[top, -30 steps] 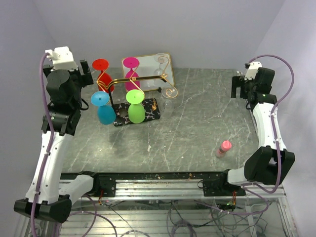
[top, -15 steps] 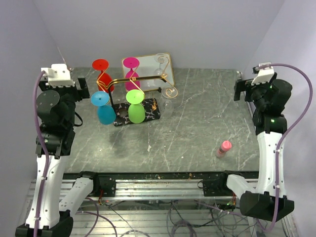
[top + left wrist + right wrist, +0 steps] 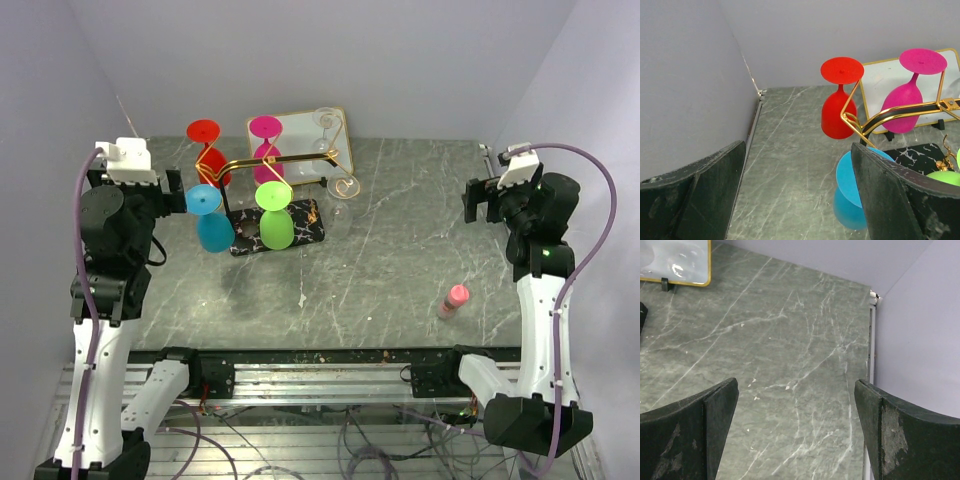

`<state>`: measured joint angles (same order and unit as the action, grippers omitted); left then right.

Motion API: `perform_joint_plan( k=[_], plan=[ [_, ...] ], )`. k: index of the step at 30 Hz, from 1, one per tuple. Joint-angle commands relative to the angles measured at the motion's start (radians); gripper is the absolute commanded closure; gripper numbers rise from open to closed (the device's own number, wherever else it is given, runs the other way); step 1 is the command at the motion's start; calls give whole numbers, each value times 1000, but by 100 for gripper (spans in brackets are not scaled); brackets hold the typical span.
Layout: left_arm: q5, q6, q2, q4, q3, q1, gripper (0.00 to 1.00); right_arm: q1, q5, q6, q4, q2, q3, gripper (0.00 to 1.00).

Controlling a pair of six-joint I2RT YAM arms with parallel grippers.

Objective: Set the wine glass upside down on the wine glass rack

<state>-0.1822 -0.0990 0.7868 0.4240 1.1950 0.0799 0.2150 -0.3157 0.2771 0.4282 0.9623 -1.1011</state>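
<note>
Stone, grey-green with pale veins, tops the bench, and lilac walls close it in at the back and on both sides. Along the near edge runs a metal rail that carries both arm bases.

We find the wine glass rack at the back left, near the corner, with one gold-rimmed tray leaning just behind it. Right of the rack the stone stretches to the right wall, and on that stretch we see only one pink bottle near the front right and one white scrap.

We count four coloured glasses hanging upside down on the rack: a red wine glass, a magenta wine glass, a blue wine glass and a green wine glass. At the rack's right end we make out two clear wine glasses, too faint to tell how they sit.

Our left pincer hovers beside the rack's left end, jaws spread wide and holding nothing. Our right pincer hangs near the right wall, equally wide and bare.
</note>
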Motion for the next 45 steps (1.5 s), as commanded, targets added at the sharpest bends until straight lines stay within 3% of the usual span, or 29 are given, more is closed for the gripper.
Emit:
perform_joint_plan(
  k=[1, 10, 14, 45],
  plan=[
    [35, -12, -28, 39, 35, -11, 4, 6, -25, -2, 61, -16, -52, 0],
    [-15, 8, -62, 79, 17, -11, 4, 7, 117, -21, 165, -45, -123, 0],
    [-40, 18, -81, 65, -10, -11, 4, 7, 143, -62, 126, -95, -73, 0],
    [-67, 36, -110, 47, -72, -11, 4, 20, 102, -61, 114, -124, 8, 0]
  ],
)
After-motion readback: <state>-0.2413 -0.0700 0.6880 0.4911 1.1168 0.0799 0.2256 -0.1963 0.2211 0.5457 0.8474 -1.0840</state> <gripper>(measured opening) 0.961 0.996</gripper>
